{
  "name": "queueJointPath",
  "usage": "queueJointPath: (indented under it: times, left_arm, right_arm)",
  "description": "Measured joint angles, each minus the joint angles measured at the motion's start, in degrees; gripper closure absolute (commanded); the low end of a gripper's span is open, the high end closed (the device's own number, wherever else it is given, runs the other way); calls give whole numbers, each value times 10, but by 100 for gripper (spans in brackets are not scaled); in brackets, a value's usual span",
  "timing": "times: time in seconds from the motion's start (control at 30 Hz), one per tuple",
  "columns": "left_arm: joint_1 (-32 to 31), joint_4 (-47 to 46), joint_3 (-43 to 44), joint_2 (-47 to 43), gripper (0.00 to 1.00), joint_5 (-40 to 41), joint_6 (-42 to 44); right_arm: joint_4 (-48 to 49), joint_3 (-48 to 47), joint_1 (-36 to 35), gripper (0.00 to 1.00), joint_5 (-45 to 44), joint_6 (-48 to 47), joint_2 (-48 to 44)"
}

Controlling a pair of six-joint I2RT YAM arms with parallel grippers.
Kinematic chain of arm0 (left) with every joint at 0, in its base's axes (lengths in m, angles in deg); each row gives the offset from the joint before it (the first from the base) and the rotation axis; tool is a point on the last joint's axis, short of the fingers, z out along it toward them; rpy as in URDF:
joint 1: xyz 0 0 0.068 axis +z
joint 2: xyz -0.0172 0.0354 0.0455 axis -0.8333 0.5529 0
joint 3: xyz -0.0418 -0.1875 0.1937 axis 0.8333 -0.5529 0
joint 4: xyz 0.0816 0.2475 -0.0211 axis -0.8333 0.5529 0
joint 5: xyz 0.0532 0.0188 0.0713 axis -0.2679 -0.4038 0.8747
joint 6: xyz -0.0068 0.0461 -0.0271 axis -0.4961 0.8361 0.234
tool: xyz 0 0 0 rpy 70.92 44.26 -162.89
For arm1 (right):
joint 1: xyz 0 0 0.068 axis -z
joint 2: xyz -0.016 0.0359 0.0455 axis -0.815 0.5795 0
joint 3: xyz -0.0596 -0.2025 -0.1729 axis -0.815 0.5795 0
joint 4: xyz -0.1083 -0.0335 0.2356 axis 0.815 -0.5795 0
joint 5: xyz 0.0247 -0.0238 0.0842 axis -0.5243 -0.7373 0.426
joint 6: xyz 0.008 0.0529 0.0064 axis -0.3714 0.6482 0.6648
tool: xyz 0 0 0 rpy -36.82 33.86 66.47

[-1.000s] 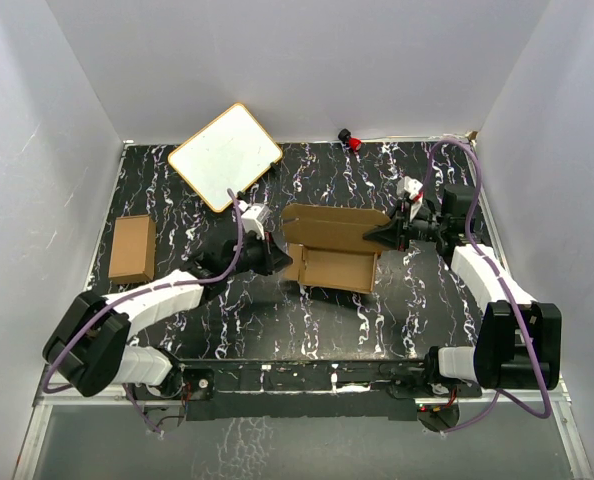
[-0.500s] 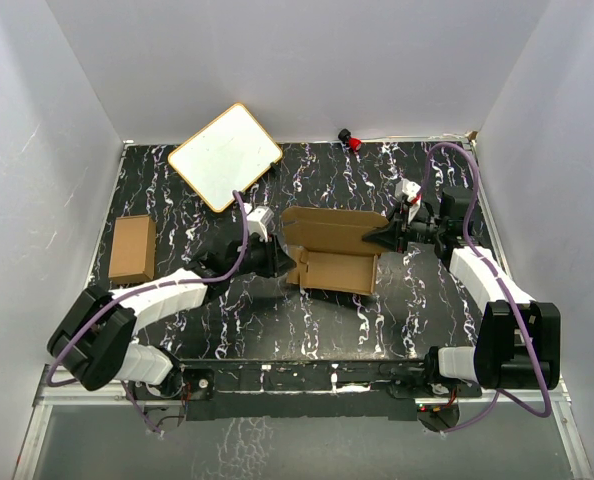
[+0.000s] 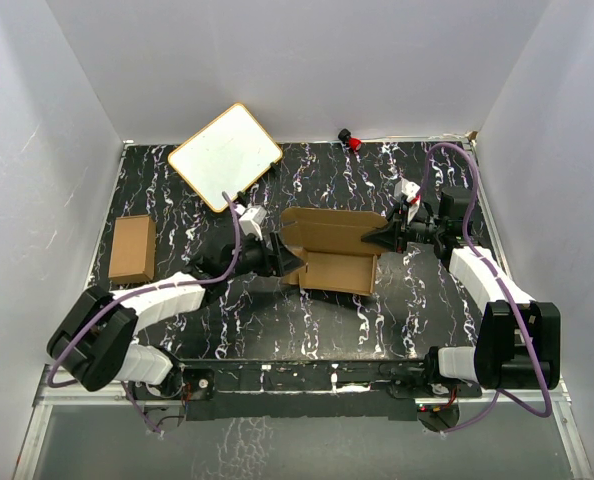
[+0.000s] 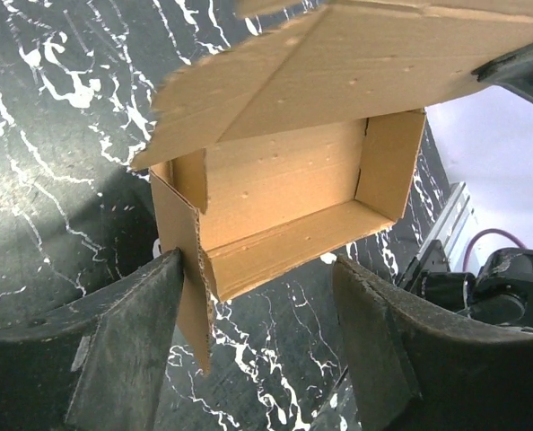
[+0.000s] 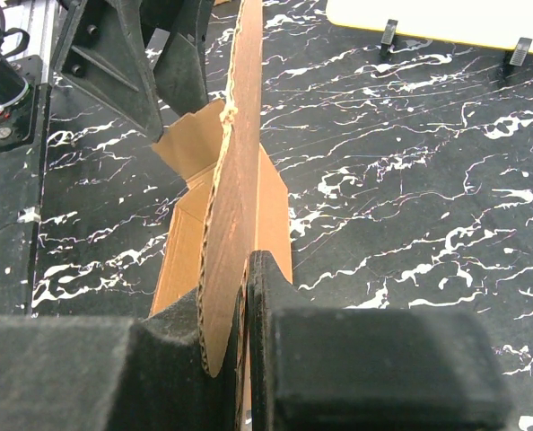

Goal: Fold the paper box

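Observation:
The paper box [image 3: 332,252] is a brown cardboard tray with its lid flap standing up, held up above mid-table. My right gripper [image 3: 389,236] is shut on the right edge of that lid flap [image 5: 235,180], which is pinched upright between the pads, the gripper [image 5: 240,359] low in its own view. My left gripper [image 3: 289,262] is at the box's left end, open. In the left wrist view the tray [image 4: 284,197] faces me with its near corner between the spread fingers [image 4: 123,350]. A loose side flap [image 4: 190,287] hangs against the left finger; the gripper [image 4: 257,332] holds nothing.
A white board with a tan rim [image 3: 225,156] lies at the back left. Another small brown carton [image 3: 133,248] sits by the left wall. A small red object [image 3: 352,141] rests against the back wall. White walls close in the black marbled table [image 3: 277,320].
My left gripper has opened from shut, letting go of the box's left end, and has edged right. The right gripper stays shut on the lid flap.

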Motion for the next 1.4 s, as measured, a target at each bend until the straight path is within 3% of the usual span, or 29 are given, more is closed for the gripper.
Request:
queueJointPath:
  times: [0.37,0.53,0.63,0.73,1.07,1.4]
  left_arm:
    - [79,-73,-63,-26,35,-41,-82]
    - [127,-43,-64,-106,56,-31,-78]
    - [154,-10,-64,-149,75,-7,-63]
    - [173,31,-64,-159,78,19,-40]
    - [177,42,-81,-7,81,17,17]
    - [179,-52,-49,148,80,-89,38]
  right_arm:
    - [0,0,0,92,0,-2,0]
    - [0,0,0,92,0,-5,0]
    - [0,0,0,92,0,-8,0]
    - [-1,0,0,92,1,-12,0]
    - [-1,0,0,92,4,-16,0]
    - [-2,0,0,92,7,-16,0]
